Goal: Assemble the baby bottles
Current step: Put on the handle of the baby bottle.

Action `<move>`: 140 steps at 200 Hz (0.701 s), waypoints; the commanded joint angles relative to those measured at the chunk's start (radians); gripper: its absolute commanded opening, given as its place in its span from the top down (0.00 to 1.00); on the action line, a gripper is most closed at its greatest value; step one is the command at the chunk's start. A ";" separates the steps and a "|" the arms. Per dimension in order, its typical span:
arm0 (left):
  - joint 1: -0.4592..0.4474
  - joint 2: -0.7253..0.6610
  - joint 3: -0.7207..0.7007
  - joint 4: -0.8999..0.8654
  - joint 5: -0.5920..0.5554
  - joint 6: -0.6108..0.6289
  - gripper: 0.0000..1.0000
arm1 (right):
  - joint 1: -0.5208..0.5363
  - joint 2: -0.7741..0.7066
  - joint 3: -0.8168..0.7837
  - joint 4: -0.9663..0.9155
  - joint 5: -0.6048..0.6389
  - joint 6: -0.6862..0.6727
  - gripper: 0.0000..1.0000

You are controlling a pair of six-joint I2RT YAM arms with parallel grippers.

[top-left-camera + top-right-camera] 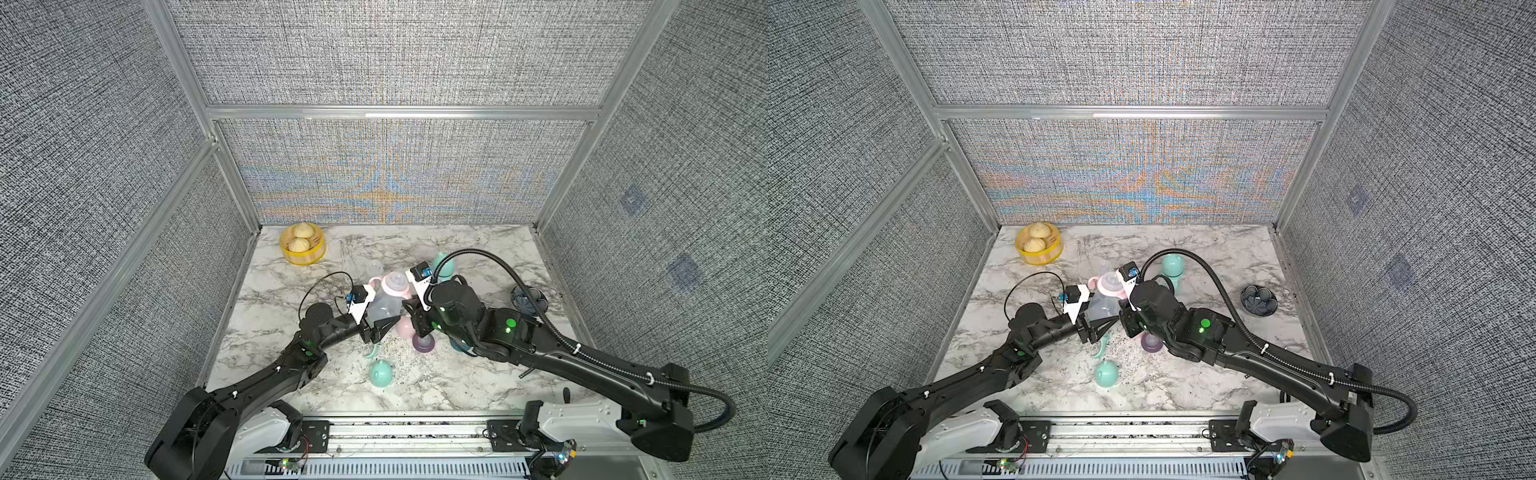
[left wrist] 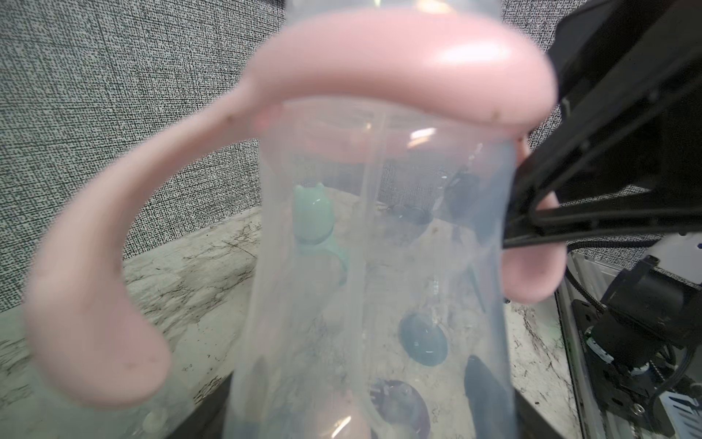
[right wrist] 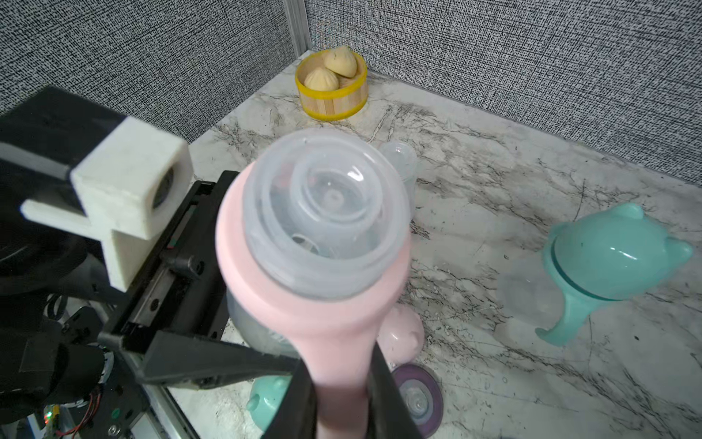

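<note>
The bottle (image 1: 383, 305) tilts lengthwise, nipple (image 3: 332, 197) up toward the back wall. The left gripper (image 1: 380, 323) clamps its clear body; the right gripper (image 3: 342, 403) pinches its pink handle (image 3: 330, 334).

Yellow steamer basket (image 1: 308, 258) with buns (image 1: 300, 237), dark patterned bowl (image 1: 1258, 300)
</note>
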 commanded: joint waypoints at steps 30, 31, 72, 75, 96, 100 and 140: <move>0.002 -0.005 -0.006 0.104 -0.027 -0.016 0.90 | 0.004 -0.012 -0.023 0.008 -0.053 0.005 0.74; 0.001 -0.005 -0.006 0.104 -0.027 -0.016 0.90 | 0.004 -0.013 -0.023 0.008 -0.053 0.006 0.73; 0.001 -0.005 -0.010 0.105 -0.045 -0.024 0.90 | -0.002 -0.071 -0.031 -0.042 -0.049 0.010 0.30; 0.001 -0.004 -0.011 0.104 -0.050 -0.027 0.90 | -0.003 -0.076 -0.031 -0.049 -0.047 0.010 0.28; 0.002 0.001 -0.009 0.102 -0.073 -0.041 0.90 | -0.009 -0.113 -0.062 -0.084 -0.020 0.022 0.20; 0.002 0.003 -0.008 0.103 -0.072 -0.038 0.90 | -0.012 -0.119 -0.070 -0.091 -0.023 0.022 0.19; 0.001 -0.015 -0.004 0.100 -0.081 -0.034 0.90 | -0.054 -0.177 -0.149 -0.181 -0.063 0.026 0.14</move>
